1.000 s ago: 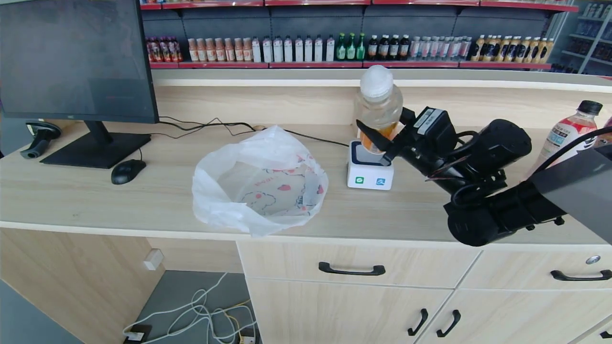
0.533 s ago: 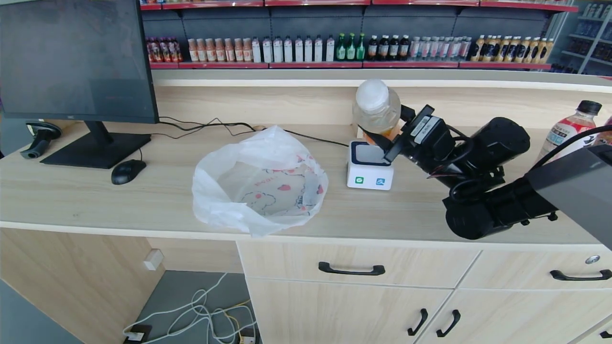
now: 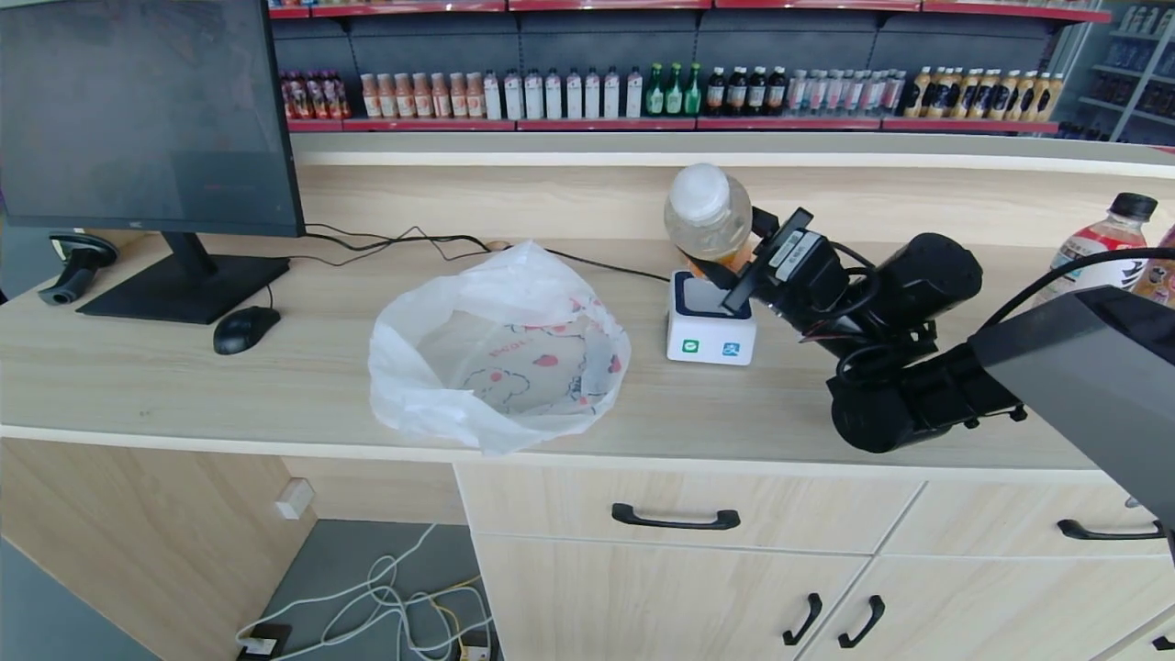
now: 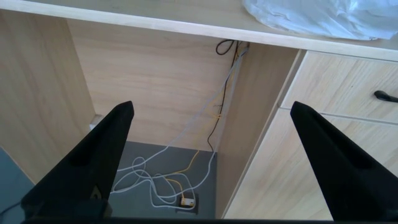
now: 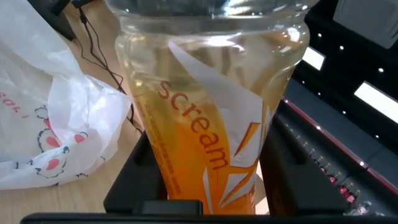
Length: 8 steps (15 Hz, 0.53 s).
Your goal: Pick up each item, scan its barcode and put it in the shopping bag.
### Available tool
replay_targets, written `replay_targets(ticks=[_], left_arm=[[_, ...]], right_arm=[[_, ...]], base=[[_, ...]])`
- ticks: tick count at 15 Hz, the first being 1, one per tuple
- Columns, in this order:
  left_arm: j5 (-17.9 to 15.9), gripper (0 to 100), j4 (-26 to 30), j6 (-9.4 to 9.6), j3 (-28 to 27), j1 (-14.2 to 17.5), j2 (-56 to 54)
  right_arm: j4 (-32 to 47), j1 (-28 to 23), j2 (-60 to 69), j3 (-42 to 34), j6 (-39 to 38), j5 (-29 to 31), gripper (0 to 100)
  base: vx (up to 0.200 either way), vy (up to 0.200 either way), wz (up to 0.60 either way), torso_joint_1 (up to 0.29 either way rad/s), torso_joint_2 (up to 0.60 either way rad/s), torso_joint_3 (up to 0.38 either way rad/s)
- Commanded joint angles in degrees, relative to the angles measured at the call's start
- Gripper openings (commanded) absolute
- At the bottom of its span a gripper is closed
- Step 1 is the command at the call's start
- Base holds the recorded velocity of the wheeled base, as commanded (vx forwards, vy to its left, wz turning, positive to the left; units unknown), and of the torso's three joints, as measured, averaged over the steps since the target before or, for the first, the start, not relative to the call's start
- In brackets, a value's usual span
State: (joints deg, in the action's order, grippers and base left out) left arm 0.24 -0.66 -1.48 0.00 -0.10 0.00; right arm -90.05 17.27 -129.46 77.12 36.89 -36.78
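Your right gripper (image 3: 721, 264) clamps the bottle (image 3: 707, 216) above the scanner (image 3: 711, 338): scan likely underway. Bag (image 3: 413, 367) beside the scanner looks empty; bagging remains.

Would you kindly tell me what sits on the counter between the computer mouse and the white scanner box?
The open shopping bag sits between the computer mouse and scanner box, in the head view.

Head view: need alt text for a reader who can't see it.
The right gripper holds a drink bottle of orange liquid over the white scanner box on a wooden checkout counter. An open white shopping bag sits to the scanner's left, with a monitor and mouse farther left.
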Motion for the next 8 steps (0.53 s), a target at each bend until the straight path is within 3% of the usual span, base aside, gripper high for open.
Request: replay_targets(ticks=[1,8], left_arm=[[0.0,100,0.0,-0.02,0.0,0.0,0.0],[0.0,100,0.1,-0.11,0.0,0.0,0.0]], right_arm=[[0.1,0.0,-0.5,0.9,0.0,0.0,0],[0.1,-0.9,-4.1,3.2,0.9,-4.0,0]], base=[[0.0,0.0,0.0,0.0,0.0,0.0],[0.0,0.0,0.0,0.0,0.0,0.0]])
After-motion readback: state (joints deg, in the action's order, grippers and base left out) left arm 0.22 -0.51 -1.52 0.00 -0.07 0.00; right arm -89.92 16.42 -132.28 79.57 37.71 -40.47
